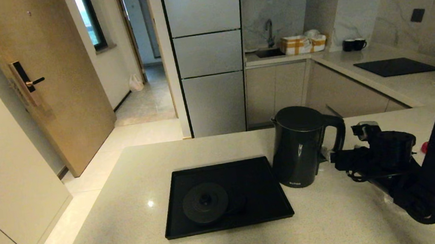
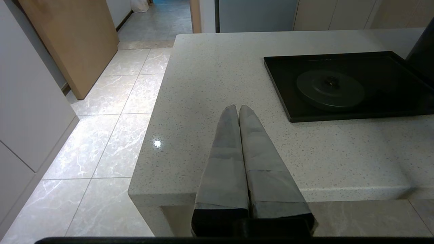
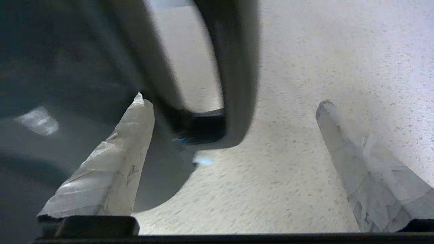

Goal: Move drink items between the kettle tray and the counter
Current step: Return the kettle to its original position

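Observation:
The black kettle [image 1: 299, 145] stands upright on the beige counter [image 1: 130, 212], just off the right edge of the black tray [image 1: 256, 182]. The tray's round kettle base [image 1: 205, 202] is bare. My right gripper [image 1: 328, 155] is open at the kettle's loop handle [image 3: 237, 67]. The lower part of the handle lies between the spread fingertips [image 3: 139, 101], which are apart from it. My left gripper [image 2: 237, 107] is shut on nothing, parked over the counter's near left corner [image 2: 190, 142], left of the tray [image 2: 291, 101]. Only a red speck [image 1: 425, 147] shows behind my right arm; the water bottle is otherwise hidden.
A black cooktop panel [image 1: 396, 66] is set in the far right worktop, with two dark mugs [image 1: 354, 44] and a striped box [image 1: 302, 43] beyond it by the sink. The counter's left edge drops to the tiled floor [image 2: 101, 135].

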Controlling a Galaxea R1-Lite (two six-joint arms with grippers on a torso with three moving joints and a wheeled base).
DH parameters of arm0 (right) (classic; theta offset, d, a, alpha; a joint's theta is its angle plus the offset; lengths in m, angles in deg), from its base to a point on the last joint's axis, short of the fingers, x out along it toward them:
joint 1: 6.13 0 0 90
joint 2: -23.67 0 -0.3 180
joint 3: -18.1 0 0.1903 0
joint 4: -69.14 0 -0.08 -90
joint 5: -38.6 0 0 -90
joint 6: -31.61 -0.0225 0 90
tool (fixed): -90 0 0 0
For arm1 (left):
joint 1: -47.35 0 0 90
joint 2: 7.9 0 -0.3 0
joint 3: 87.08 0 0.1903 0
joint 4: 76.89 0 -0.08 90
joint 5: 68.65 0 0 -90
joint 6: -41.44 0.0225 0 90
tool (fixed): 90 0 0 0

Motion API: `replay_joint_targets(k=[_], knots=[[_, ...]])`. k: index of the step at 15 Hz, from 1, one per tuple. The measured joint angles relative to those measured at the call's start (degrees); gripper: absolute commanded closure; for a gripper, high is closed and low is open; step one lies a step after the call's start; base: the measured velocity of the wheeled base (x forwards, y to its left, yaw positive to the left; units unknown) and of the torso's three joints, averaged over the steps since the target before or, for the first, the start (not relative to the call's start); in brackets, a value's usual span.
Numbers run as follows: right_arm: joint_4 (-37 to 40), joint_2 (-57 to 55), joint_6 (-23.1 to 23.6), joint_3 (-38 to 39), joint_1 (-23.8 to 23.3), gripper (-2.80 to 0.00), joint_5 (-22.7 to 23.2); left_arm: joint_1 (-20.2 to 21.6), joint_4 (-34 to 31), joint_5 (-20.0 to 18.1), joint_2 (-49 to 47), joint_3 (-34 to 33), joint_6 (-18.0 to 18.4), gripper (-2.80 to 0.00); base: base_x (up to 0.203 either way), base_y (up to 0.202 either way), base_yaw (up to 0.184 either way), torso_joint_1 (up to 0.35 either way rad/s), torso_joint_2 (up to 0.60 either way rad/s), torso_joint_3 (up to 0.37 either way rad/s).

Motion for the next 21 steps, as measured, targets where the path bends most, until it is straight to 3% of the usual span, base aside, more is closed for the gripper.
replay_joint_targets(k=[7, 8, 15, 18, 21], knots=[[0.59, 7.88, -1.81, 5.09, 4.37, -2.8, -0.24, 0.0, 0.01, 0.0, 0.0, 0.0, 0.02, 0.0, 0.0, 0.0, 0.0, 0.0, 0.0, 0.0], [0.98, 8.91, -1.82, 5.66, 4.87, 0.0, -0.27, 0.0, -0.02, 0.0, 0.0, 0.0, 0.01, 0.0, 0.0, 0.0, 0.0, 0.0, 0.0, 0.0], [9.38, 22.65, -1.99, 9.03, 9.59, 0.0, -0.66, 0.0, -0.02, 0.0, 0.0, 0.0, 0.0, 0.0, 0.0, 0.0, 0.0, 0.0, 0.0, 0.0], [24.23, 34.66, -1.99, 5.34, 10.15, 0.0, -1.17, 0.0, -0.02, 0.0, 0.0, 0.0, -0.01, 0.0, 0.0, 0.0, 0.0, 0.0, 0.0, 0.0], [44.7, 52.3, -1.98, 0.9, 10.82, 0.0, -5.42, 0.0, 0.01, -0.02, 0.0, 0.0, -0.01, 0.0, 0.0, 0.0, 0.0, 0.0, 0.0, 0.0]])
